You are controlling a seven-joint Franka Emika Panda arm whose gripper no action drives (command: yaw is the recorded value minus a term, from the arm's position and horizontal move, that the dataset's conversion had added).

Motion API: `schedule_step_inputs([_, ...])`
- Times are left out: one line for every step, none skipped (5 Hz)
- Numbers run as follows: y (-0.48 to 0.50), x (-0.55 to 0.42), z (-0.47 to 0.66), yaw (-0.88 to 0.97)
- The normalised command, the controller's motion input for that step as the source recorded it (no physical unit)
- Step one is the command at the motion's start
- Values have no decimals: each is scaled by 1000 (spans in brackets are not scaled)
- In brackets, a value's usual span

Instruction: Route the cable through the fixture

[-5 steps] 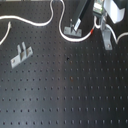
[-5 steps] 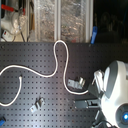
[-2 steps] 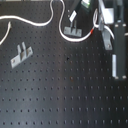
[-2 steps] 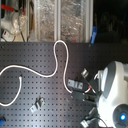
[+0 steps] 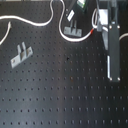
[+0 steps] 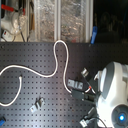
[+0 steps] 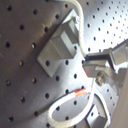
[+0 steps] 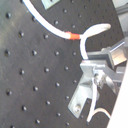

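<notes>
The white cable (image 6: 30, 69) runs in loose curves over the black pegboard in both exterior views. It passes the grey fixture (image 5: 73, 31) at the back of the first exterior view. Its red mark (image 5: 92, 31) lies just beside that fixture (image 6: 76, 85). My gripper (image 5: 97, 27) is next to the fixture, shut on the cable a short way past the red mark (image 8: 73, 36). In the first wrist view the fixture (image 7: 60, 45) sits close to the gripper (image 7: 98, 75), and the cable (image 7: 75, 116) loops below it.
A second grey fixture (image 5: 20, 54) stands at the first exterior view's left, also seen as a small fixture (image 6: 37, 104) in the second exterior view. Shelves with clutter (image 6: 60, 20) rise behind the board. The white arm body (image 6: 114, 95) fills the second exterior view's lower right.
The arm has shifted slightly beside the fixture, dragging the held stretch of cable with it. The rest of the cable and both fixtures lie as before.
</notes>
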Motion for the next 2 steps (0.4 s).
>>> schedule_step_inputs([34, 189, 82, -154])
schedule_step_inputs([-1, 159, 88, -186])
